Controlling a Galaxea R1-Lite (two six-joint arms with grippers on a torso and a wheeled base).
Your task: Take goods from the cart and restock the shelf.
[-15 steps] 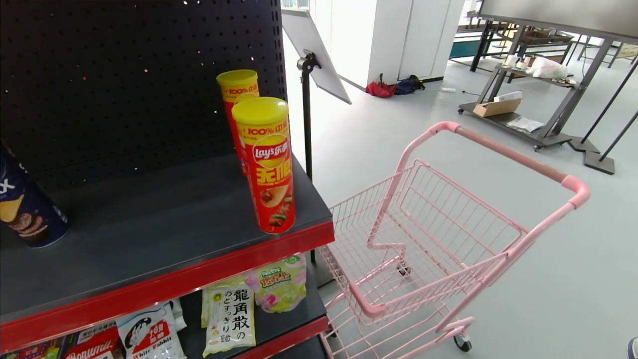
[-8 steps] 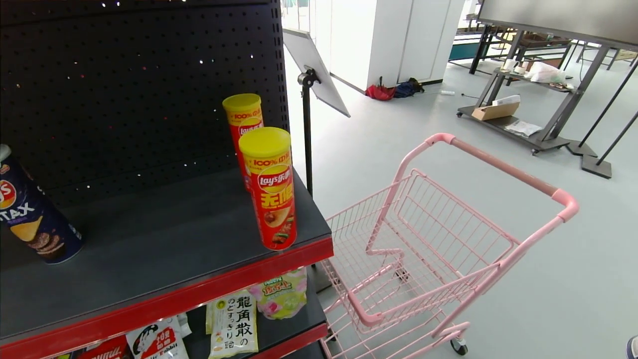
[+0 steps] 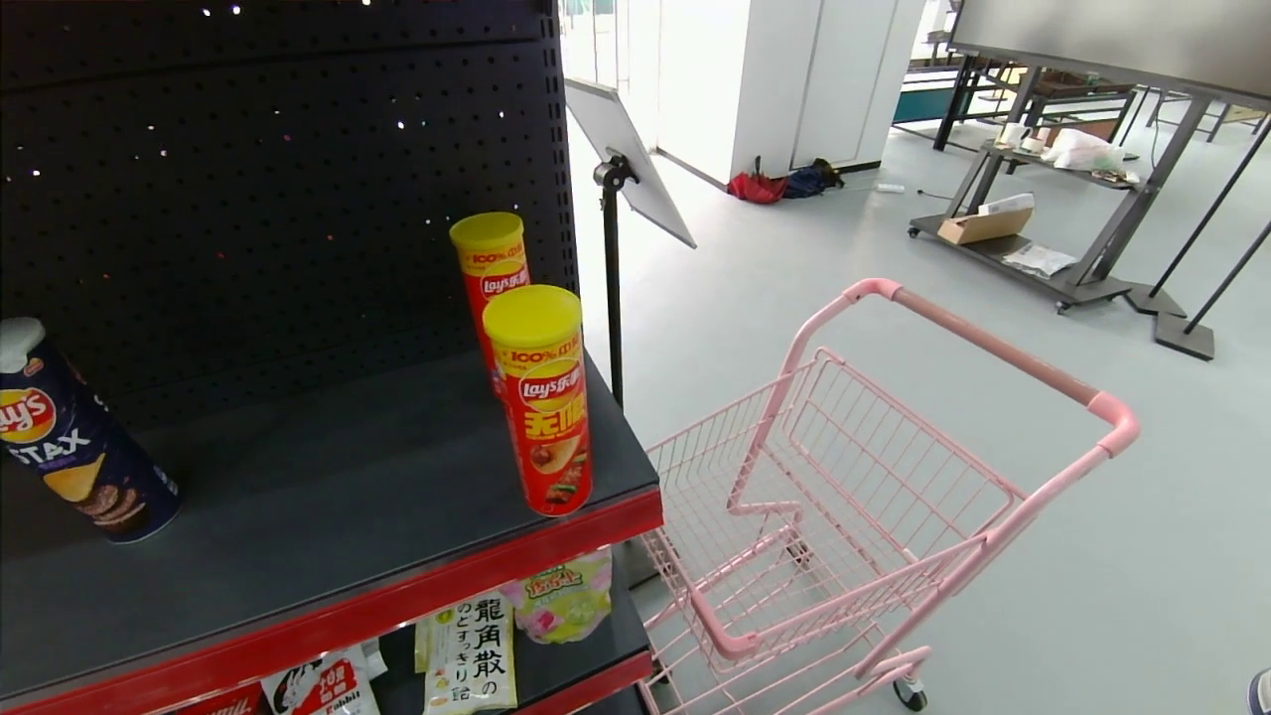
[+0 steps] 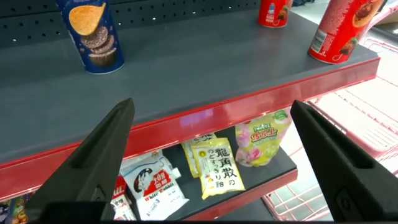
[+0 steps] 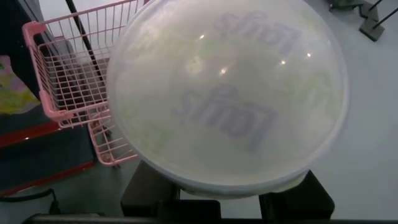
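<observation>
Head camera is tilting up, stock isn't shifting: shelf is carrying two red cans, one blue can. Left gripper is hanging spread and empty before the shelf's front edge. Right gripper is pinching one clear-lidded can off the shelf's end by the cart, so swinging in is likely risking clipping the red can at the shelf's lip.

Before me the shelf carries a red can upright at its right front edge, a second red can just behind, a blue can far left; snack bags lie on its lower board.
</observation>
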